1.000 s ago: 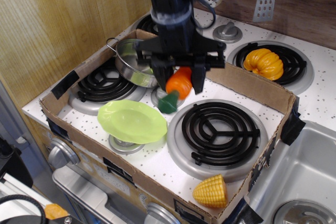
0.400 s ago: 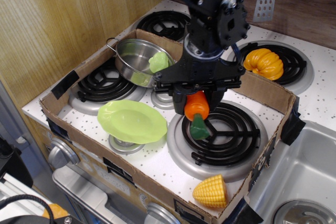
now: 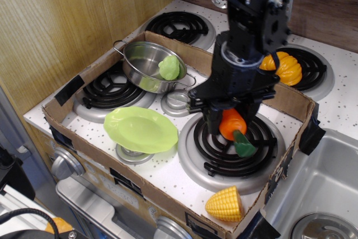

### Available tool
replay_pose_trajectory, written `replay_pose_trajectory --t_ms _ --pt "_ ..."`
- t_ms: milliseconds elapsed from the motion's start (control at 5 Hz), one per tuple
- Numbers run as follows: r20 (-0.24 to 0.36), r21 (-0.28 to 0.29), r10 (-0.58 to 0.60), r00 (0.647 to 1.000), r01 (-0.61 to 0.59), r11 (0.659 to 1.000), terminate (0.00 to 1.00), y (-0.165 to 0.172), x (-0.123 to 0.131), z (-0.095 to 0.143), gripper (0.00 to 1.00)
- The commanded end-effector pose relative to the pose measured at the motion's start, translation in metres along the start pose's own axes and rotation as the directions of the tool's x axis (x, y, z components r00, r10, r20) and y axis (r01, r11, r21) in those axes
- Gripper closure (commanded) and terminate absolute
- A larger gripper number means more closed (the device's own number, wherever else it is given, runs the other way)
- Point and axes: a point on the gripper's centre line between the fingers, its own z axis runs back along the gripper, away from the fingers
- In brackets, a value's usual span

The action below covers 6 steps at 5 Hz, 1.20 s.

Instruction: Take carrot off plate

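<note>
The orange carrot (image 3: 232,125) with its dark green stem end (image 3: 244,144) hangs from my gripper (image 3: 231,117), just above the front right burner (image 3: 229,144). The gripper is shut on the carrot's orange body, stem end pointing down and right. The lime-green plate (image 3: 141,129) sits empty to the left, on the knob between the front burners, well apart from the carrot.
A steel pan (image 3: 151,66) holding a light green piece (image 3: 170,68) rests on the left burner. A yellow-orange pumpkin (image 3: 283,66) sits on the back right burner. Corn (image 3: 225,204) lies at the front right corner. A cardboard wall (image 3: 291,100) rings the stove; a sink (image 3: 319,188) is right.
My gripper has carried the carrot to the right, from beside the pan, past the plate's edge, to over the front right burner, and lower. The plate has not moved.
</note>
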Motion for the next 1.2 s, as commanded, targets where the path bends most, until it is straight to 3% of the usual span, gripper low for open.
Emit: replay_pose_trajectory --t_ms 0,200,400,800,1000 --pt "0.029 -0.096 0.021 0.999 -0.018 0.995 0.0 -0.012 0.001 -0.005 1.0" --pt "0.096 -0.121 -0.016 0.995 0.027 0.992 0.0 -0.01 -0.001 -0.014 1.0" --pt "0.132 -0.15 -0.055 0.99 0.075 0.986 0.0 -0.01 -0.001 -0.02 0.0" --pt "0.188 -0.131 -0.085 0.978 0.111 0.985 0.0 -0.013 0.011 -0.006 0.0" --pt "0.175 -0.101 -0.114 0.978 0.133 0.986 0.0 -0.014 0.02 0.014 0.0"
